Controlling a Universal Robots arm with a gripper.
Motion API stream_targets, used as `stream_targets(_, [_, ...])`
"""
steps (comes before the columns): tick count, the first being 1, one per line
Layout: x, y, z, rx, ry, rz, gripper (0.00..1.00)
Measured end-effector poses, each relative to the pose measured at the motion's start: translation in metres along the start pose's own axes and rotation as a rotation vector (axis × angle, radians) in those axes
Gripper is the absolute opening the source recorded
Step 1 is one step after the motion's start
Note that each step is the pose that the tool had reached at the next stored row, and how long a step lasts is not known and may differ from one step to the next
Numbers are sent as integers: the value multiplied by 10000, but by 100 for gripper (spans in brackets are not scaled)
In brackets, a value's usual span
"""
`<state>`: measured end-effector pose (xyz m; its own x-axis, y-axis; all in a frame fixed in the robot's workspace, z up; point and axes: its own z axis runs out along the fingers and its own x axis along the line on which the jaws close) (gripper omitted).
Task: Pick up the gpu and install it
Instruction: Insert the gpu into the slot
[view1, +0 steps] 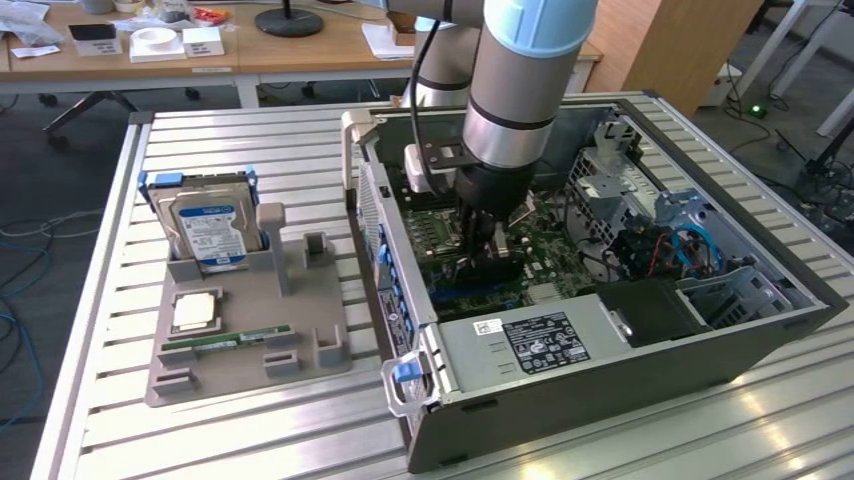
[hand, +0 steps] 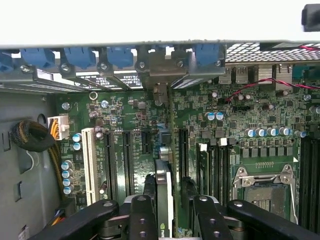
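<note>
1. My hand (hand: 165, 212) was closed on the gpu (hand: 164, 195), holding it on edge so its lower edge could meet a slot.
2. I held it inside the open computer case (view1: 747, 335), just above the motherboard (hand: 240, 125) (bracket end toward the case's rear wall).

One robot arm (view1: 527, 90) reached into one open computer case (view1: 747, 335), its single gripper (hand: 167, 215) holding one gpu (hand: 163, 200) on edge above one motherboard (hand: 225, 135). In the wrist view, the board carried one white expansion slot (hand: 90, 165), one empty processor socket (hand: 263, 190) and a row of four blue-capped capacitors (hand: 267, 132), while five blue clips (hand: 80, 57) lined the case's rear edge. Beside the case, one grey holder tray (view1: 247, 365) stood on one slatted table (view1: 214, 150), bearing one hard drive (view1: 211, 232), one square chip (view1: 195, 312) and one green RAM stick (view1: 227, 340).
</note>
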<state>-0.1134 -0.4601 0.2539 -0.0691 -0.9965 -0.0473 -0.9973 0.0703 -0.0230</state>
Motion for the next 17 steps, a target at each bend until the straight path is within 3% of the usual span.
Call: stream_targets(17, [33,-3,-1,0,-1,2,34])
